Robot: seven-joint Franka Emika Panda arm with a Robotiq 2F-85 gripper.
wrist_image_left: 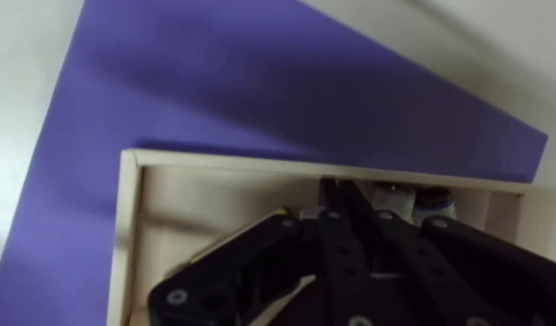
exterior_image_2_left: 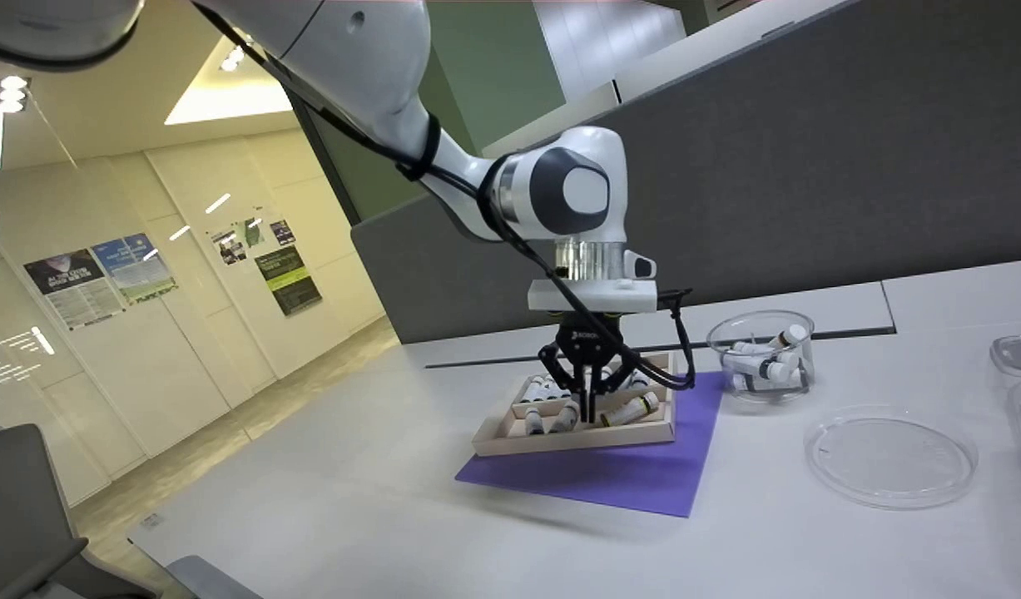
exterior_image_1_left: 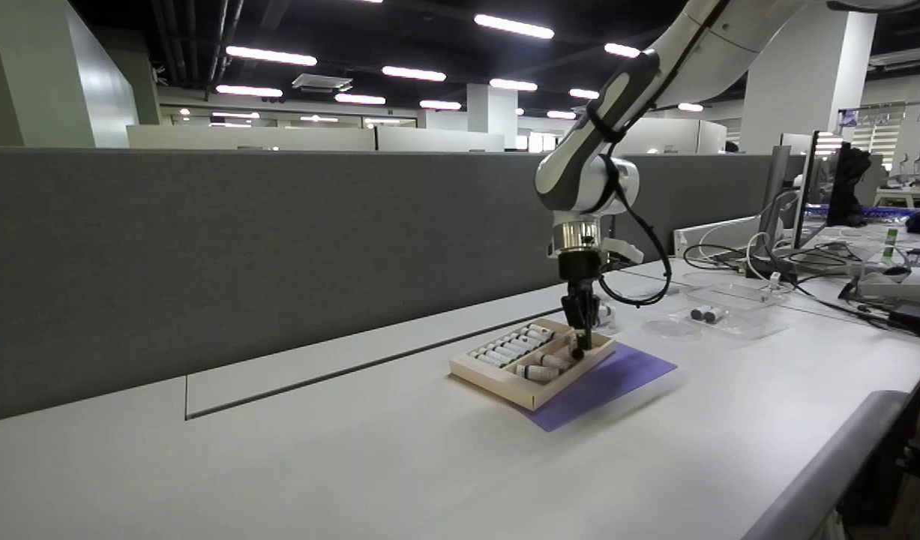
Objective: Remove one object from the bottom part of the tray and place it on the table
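Note:
The light tan tray (exterior_image_1_left: 493,384) (exterior_image_2_left: 572,441) (wrist_image_left: 241,164) sits on the table (exterior_image_1_left: 355,465) (exterior_image_2_left: 352,466), partly on a purple sheet. Its upper part holds several small white vials (exterior_image_1_left: 504,349). Its bottom compartment holds a vial with a blue ring (exterior_image_1_left: 537,372), a vial beside it (exterior_image_2_left: 566,416), and a tilted vial with yellow rings (exterior_image_2_left: 631,409). My gripper (exterior_image_1_left: 585,341) (exterior_image_2_left: 587,414) (wrist_image_left: 337,182) points down into the bottom compartment, between these vials. Its fingertips are nearly together near the tray's outer wall, with nothing seen between them. The fingers hide part of the compartment.
The purple sheet (exterior_image_1_left: 617,382) (exterior_image_2_left: 593,491) extends past the tray. A clear cup (exterior_image_2_left: 768,366) with vials and a clear lid (exterior_image_2_left: 891,457) stand beside the tray. A grey partition (exterior_image_1_left: 280,285) runs behind the table. Cables and monitors (exterior_image_1_left: 804,187) stand at the far end.

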